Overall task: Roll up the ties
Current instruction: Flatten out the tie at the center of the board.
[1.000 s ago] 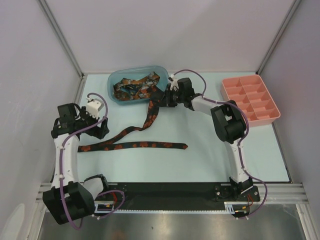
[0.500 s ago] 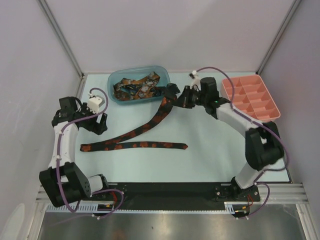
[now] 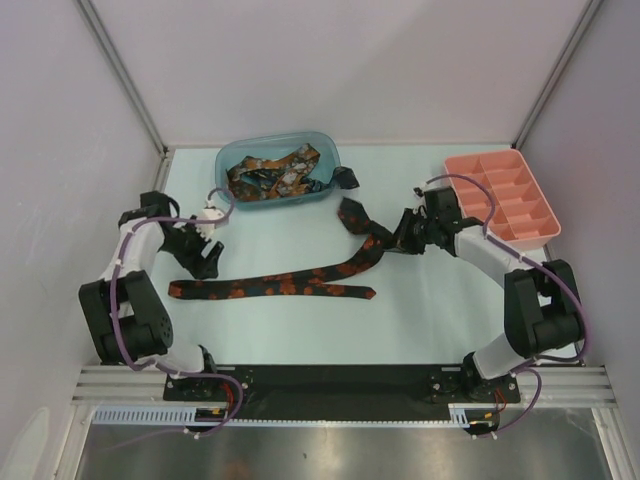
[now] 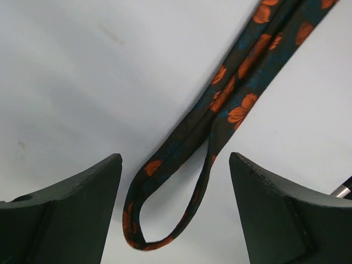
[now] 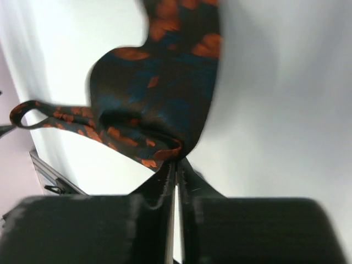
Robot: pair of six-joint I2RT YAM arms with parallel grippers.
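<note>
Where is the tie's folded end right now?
The fold lies left in the top view, beside the open left claw; its wrist view frames it between the fingers.

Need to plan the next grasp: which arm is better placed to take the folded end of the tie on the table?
Left. The left gripper is open, its fingers straddling the tie's fold. The right gripper is shut on the tie near its other end, far from that fold.
</note>
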